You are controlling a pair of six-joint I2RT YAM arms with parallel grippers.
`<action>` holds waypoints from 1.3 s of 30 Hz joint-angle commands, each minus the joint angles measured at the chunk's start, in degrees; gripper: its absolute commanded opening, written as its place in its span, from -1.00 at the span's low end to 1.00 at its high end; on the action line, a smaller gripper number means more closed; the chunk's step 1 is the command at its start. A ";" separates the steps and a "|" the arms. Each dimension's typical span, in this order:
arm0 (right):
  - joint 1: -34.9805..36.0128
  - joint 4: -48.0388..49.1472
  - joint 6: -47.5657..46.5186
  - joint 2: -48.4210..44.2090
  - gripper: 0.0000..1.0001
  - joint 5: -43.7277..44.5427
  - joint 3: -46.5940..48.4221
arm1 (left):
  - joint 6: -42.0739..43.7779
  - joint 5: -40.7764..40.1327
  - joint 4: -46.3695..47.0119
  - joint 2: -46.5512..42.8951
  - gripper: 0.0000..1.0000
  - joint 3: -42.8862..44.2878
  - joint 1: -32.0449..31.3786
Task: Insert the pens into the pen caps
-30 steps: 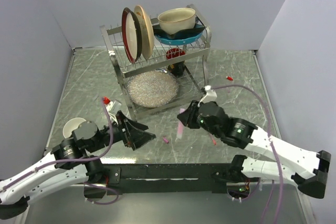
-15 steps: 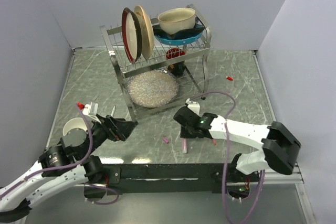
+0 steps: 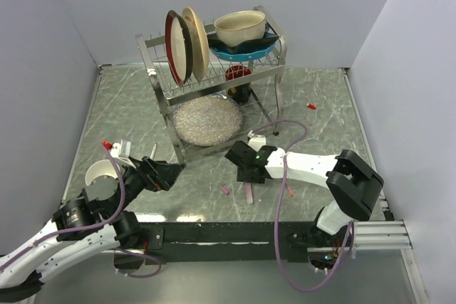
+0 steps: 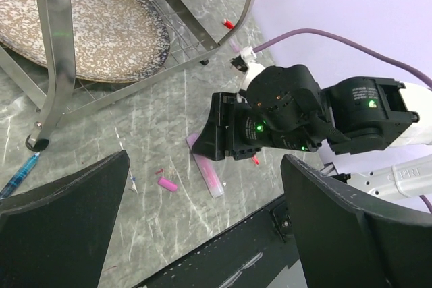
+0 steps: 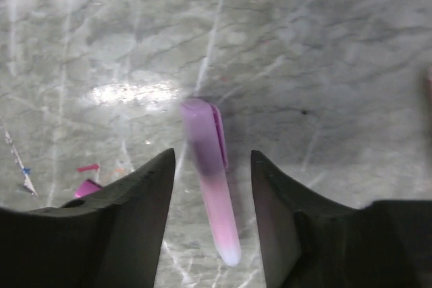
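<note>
A pink pen (image 3: 248, 191) lies flat on the table near the front edge. My right gripper (image 3: 245, 178) is low over it and open. In the right wrist view the pen (image 5: 210, 187) lies between the fingertips with a gap on each side. A tiny magenta cap (image 3: 224, 191) lies just left of it and also shows in the left wrist view (image 4: 167, 184). A salmon pen (image 3: 291, 191) lies to the right. A red cap (image 3: 311, 106) lies far back right. A blue pen (image 4: 19, 173) lies by the rack foot. My left gripper (image 3: 169, 173) is wide open and empty.
A metal dish rack (image 3: 158, 83) stands at the back middle with plates, a bowl and a speckled plate (image 3: 206, 120) on its lower shelf. A white cup (image 3: 100, 171) sits at the left by my left arm. The black front rail (image 3: 228, 233) runs along the near edge.
My right gripper came down with the pink pen, which now lies on the table between open jaws. My left arm drew back left earlier, then stayed still.
</note>
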 commanded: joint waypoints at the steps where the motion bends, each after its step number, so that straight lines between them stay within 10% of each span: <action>1: -1.32 -9.51 8.51 -3.46 0.23 5.36 4.87 | 1.13 -1.02 0.65 -1.32 0.99 0.90 -0.04; 13: -16.00 -18.32 50.61 -21.92 0.24 -3.07 -6.01 | 0.95 0.39 0.56 -2.29 0.99 0.72 -0.04; 39: -31.03 -15.86 64.26 -18.68 0.20 -6.59 -15.25 | 0.43 -0.05 0.65 -2.82 0.99 0.37 -0.39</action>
